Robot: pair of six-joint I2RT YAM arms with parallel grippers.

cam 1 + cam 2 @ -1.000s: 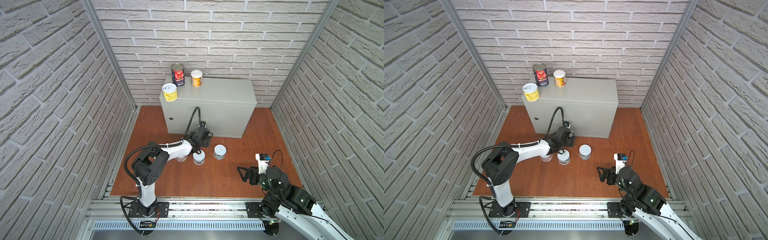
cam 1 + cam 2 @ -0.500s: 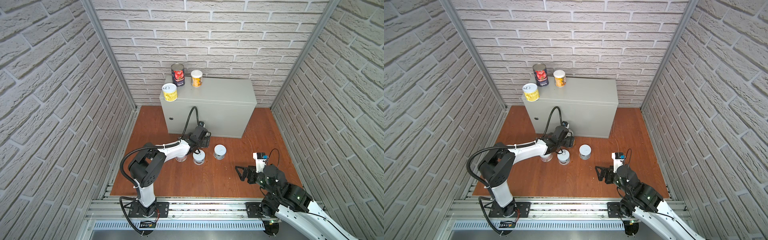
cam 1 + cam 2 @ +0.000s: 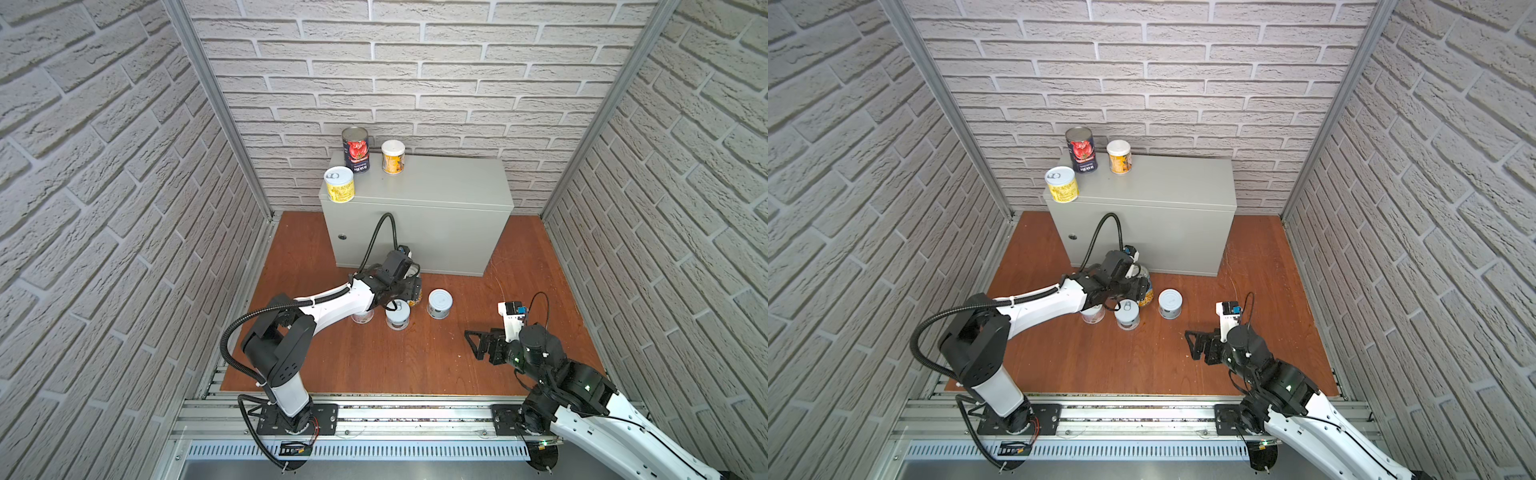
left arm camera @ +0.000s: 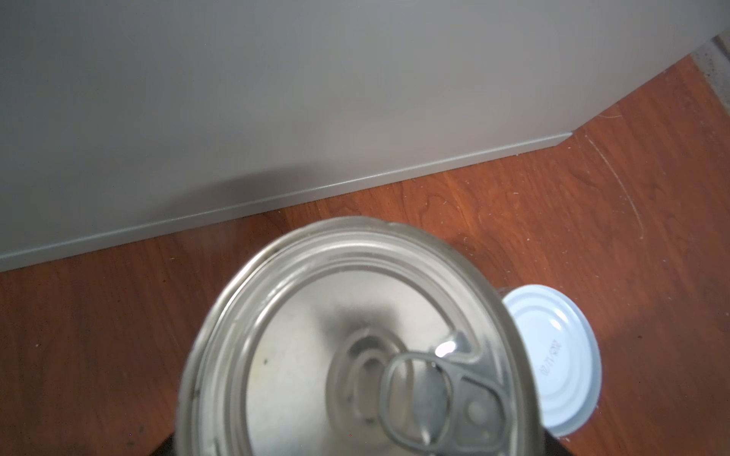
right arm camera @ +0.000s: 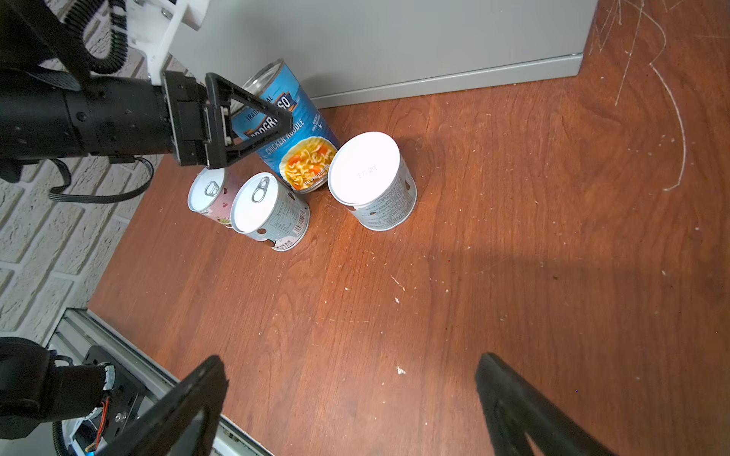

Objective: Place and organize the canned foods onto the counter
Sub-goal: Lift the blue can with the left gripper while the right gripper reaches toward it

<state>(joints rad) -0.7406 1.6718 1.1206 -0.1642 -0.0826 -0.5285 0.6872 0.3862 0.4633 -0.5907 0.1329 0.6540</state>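
1. Location: the soup can [image 5: 300, 134] is at floor [image 5: 434, 296] level, just in front of the counter [image 3: 436, 183] and inside the left gripper [image 3: 411, 286]. Whether its base is clear of the boards cannot be told.
2. Left jaws: one finger [image 5: 282, 120] lies against the label and the far one is hidden. Judged to be pinching the soup can.
3. Right gripper [image 5: 350, 357]: jaws spread wide, nothing between them, well apart from every can.
4. On the counter, grouped at its left end: the tomato can [image 3: 356, 149] and two yellow cans [image 3: 392, 157]. Three pale cans [image 5: 371, 181] stand on the floor.
5. Hazard: the middle pale can [image 5: 268, 209] sits just beside the soup can's base. Any sideways drift during the lift could topple it.
6. Hazard: the counter's front is close. A rise that leans forward could strike its top edge and twist the can in the grip.
7. Hazard: the corner yellow can [image 3: 339, 185] stands at the counter's front left corner. An arriving can or arm could push it off.
8. Views:
   - Only the right wrist view shows the label, the finger contact and all three pale cans.
   - The left wrist view gives the lid with its pull ring [image 4: 418, 398] and no fingers.
   - Only the top views show the counter's top, and there the wrist hides most of the soup can.
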